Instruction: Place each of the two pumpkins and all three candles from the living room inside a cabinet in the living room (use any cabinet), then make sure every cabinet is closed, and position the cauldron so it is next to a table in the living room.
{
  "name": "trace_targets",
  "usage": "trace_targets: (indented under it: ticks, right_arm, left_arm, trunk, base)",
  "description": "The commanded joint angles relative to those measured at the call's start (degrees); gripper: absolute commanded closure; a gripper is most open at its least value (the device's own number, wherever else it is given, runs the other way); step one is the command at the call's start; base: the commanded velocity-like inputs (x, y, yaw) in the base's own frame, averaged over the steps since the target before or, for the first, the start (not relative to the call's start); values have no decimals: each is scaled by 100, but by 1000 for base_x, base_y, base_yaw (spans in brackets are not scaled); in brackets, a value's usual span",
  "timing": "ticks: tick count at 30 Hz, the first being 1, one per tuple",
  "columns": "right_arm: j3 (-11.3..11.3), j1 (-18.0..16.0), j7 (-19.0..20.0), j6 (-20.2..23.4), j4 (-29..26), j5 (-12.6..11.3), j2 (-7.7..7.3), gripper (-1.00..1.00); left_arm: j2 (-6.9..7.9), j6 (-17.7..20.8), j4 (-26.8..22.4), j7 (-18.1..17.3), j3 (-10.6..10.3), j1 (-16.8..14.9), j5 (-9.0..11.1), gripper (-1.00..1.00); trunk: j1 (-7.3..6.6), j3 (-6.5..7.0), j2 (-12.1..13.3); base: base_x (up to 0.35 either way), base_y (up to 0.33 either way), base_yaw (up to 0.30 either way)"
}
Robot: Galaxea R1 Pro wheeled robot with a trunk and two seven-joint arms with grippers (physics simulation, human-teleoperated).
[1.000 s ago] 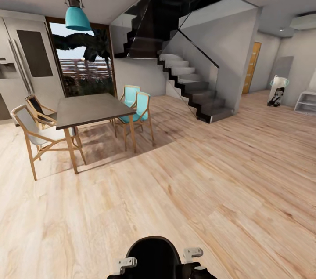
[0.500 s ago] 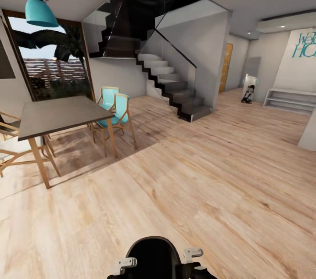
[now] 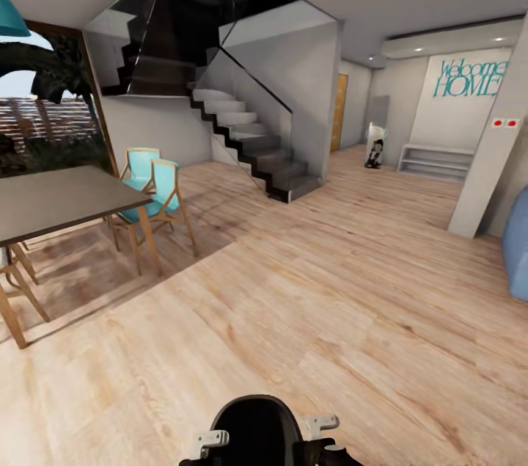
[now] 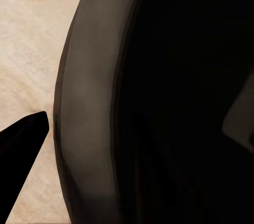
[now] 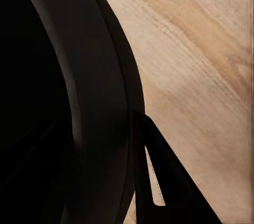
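Note:
Low in the head view, the black round cauldron (image 3: pixel 257 428) sits right in front of me. My left gripper (image 3: pixel 209 441) is at its left rim and my right gripper (image 3: pixel 323 423) at its right rim. In the left wrist view the cauldron's thick dark rim (image 4: pixel 90 102) is very close, with one dark finger (image 4: pixel 21 145) outside it. The right wrist view gives the same rim (image 5: pixel 100 102) with a finger (image 5: pixel 164 182) pressed against its outer wall. The inner fingers are hidden. Pumpkins, candles and cabinet are out of view.
A dining table (image 3: pixel 51 202) with turquoise chairs (image 3: pixel 154 187) stands at the left. A dark staircase (image 3: pixel 249 136) rises at centre back. On the right are a grey pillar (image 3: pixel 491 158), a blue object (image 3: pixel 518 246) and a low white shelf (image 3: pixel 433 158). Wood floor (image 3: pixel 330 290) stretches ahead.
The whole view has swung to the right: table and stairs slid left, and the pillar and wall lettering came in. The cauldron and both grippers kept their place in the picture.

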Motion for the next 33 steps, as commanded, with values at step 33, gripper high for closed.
trace_targets:
  ticks: [33]
  right_arm:
    - [20, -4, -42, 29, -2, -5, 0, 100]
  left_arm:
    - [5, 9, -19, 41, -18, -4, 43, 100]
  trunk:
    - [0, -5, -3]
  base:
    - [281, 0, -230]
